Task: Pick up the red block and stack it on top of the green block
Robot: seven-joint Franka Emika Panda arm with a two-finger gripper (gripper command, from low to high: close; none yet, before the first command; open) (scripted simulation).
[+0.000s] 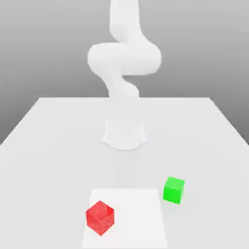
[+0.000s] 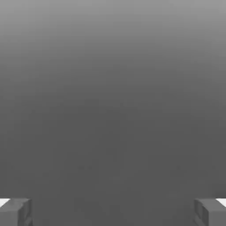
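1. The red block (image 1: 100,217) sits nearest in the exterior view, turned with one corner forward, on a paler square patch (image 1: 141,214) of the bench (image 1: 48,146).
2. Just beyond it, toward the exterior view's right, the green block (image 1: 173,189) rests on the bench at the patch's far corner, apart from the red block with clear bench between them.
3. Farther back, the arm's round base (image 1: 124,134) stands on the middle of the bench, and the white arm (image 1: 124,56) rises from it, bending upward out of the picture.
4. In the hand view, the end effector (image 2: 113,212) is spread wide: its two grey fingertips (image 2: 15,212) stand well apart with nothing between them, against plain grey background.
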